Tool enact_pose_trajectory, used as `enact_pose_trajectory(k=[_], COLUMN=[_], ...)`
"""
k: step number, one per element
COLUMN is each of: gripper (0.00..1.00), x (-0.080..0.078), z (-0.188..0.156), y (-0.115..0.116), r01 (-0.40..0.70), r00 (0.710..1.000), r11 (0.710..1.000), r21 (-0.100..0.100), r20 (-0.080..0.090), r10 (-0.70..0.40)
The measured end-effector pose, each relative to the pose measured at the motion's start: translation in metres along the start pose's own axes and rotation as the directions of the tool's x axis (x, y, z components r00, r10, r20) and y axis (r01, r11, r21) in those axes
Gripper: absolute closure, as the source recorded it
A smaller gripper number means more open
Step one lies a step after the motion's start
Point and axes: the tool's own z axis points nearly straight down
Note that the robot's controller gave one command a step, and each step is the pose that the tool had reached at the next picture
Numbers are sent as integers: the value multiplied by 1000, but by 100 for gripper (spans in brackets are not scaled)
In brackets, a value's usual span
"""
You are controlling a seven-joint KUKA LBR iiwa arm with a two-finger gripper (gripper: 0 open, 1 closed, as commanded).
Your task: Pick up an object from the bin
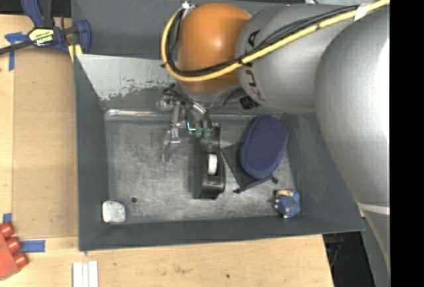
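The bin (89, 166) is scuffed grey. At centre is a black tape dispenser (209, 185); to its right, a navy pouch (264, 146); at lower left, a whitish lump (113, 211). The arm's cover (209, 47) is orange.

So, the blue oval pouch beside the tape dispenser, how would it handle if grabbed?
The blue oval pouch looks like soft fabric, so it would probably squash rather than slip. Lying broad side down, it seems unlikely to roll.

Bin (89, 166): grey metal, matt; floor scuffed and scratched, with pale wear marks.
Cover (205, 40): orange, smooth, glossy, plastic-looking.
Arm (331, 60): smooth silver-grey shell, soft sheen.
Gripper (173, 136): bare metal, shiny.
Dispenser (211, 176): black plastic, slight gloss.
Pouch (264, 145): dark blue cloth, matt, finely textured.
Lump (113, 211): pale, crinkled, faintly shiny.
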Motion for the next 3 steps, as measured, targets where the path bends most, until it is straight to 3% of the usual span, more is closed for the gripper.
enact_pose_trajectory(k=[1, 2, 3], gripper=[0, 0, 0], x=[-16, 16, 15], z=[-15, 5, 14], y=[-65, -136, -134], r01=[23, 42, 120], r00=[1000, 999, 993], r11=[1000, 999, 993], r21=[3, 1, 3], r20=[12, 18, 12], r10=[-24, -42, -120])
